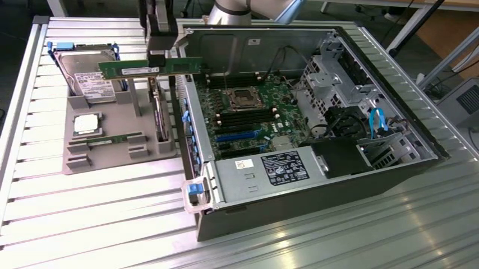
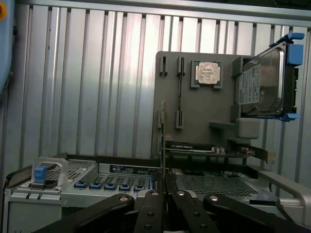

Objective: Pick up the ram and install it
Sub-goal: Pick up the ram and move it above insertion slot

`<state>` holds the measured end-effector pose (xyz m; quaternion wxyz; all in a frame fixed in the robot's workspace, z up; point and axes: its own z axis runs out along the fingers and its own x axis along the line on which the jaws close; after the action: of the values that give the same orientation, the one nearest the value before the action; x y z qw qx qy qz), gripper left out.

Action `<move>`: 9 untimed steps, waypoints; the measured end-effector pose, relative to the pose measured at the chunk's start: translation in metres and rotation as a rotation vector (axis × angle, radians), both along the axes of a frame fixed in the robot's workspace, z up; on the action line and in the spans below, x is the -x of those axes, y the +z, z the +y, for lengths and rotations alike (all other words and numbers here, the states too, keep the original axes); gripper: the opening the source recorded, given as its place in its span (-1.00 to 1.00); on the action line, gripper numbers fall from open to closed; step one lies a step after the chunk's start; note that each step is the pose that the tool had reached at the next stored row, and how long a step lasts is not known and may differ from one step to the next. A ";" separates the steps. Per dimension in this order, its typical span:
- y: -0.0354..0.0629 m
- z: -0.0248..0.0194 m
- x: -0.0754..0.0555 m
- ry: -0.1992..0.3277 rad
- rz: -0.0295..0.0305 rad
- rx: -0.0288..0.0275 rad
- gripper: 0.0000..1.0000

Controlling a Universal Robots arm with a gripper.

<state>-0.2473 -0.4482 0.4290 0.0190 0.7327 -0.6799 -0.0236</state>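
Already the long, narrow green circuit-board ram stick (image 1: 142,69) hangs level in the air, gripped by the closed jaws. It is clear of the grey moulded parts tray (image 1: 112,162) and straddles the left wall, in the exterior view, of the open black computer case (image 1: 314,196). The pick-up looks done; seating it in the motherboard's black memory slots (image 1: 238,117) is not yet done.

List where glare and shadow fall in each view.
Exterior view: strong glare washes the ribbed table on the exterior view's left and in the foreground; the case interior is darker. Wrist view: the table shows soft reflected streaks, the processor shines, and the end effector holding the ram is dark.
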 end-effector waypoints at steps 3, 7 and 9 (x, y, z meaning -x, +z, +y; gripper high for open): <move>0.0000 0.0000 -0.003 0.000 0.0010 0.0001 -0.76; -0.0001 0.0000 -0.005 0.000 0.0021 0.0002 -0.76; -0.0001 0.0000 -0.007 0.000 0.0028 0.0004 -0.76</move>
<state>-0.2404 -0.4482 0.4289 0.0200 0.7327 -0.6798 -0.0245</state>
